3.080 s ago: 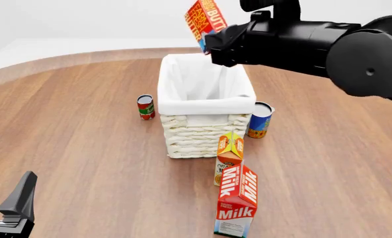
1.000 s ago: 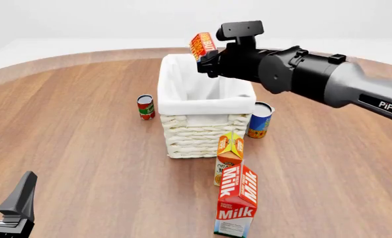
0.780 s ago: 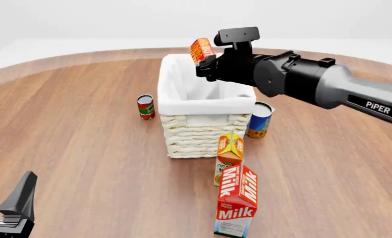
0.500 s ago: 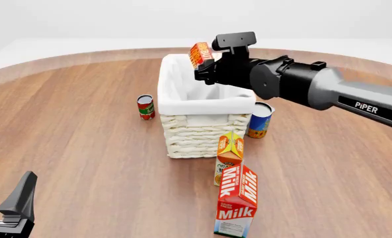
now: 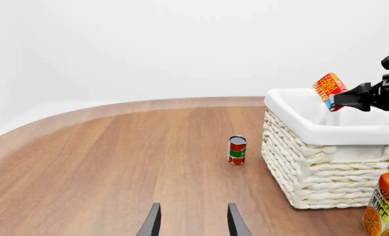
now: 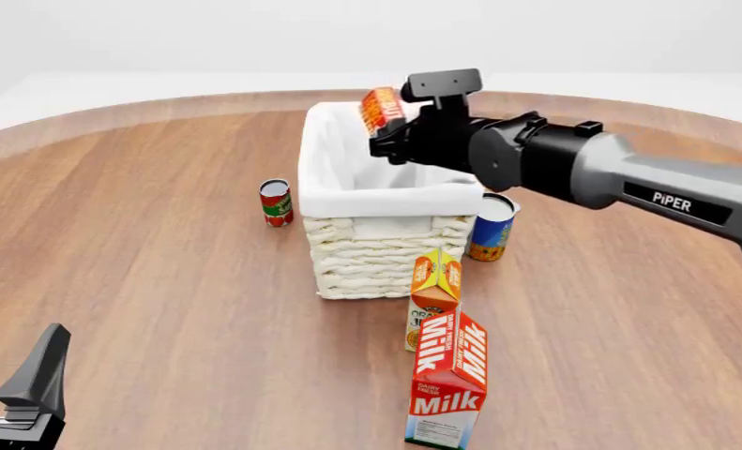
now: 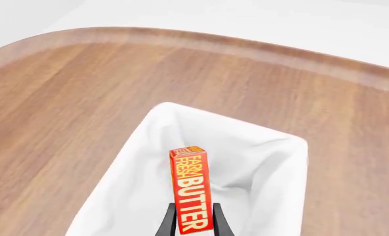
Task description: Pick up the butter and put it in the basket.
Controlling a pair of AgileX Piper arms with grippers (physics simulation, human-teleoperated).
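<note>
The butter, a small red box with yellow lettering, hangs over the far part of the basket, just above its rim. My right gripper is shut on the butter's near end. In the right wrist view the butter stands lengthwise between the fingers, with the basket's white liner below it. The left wrist view shows the butter above the basket from the side. My left gripper is open and holds nothing, low at the near left corner.
A red tomato can stands left of the basket, a blue and yellow can at its right. An orange juice carton and a Milk carton stand in front of the basket, toward me.
The right arm has carried the butter down and forward, from high above the middle of the basket to just over its far rim. The left gripper has not moved.
</note>
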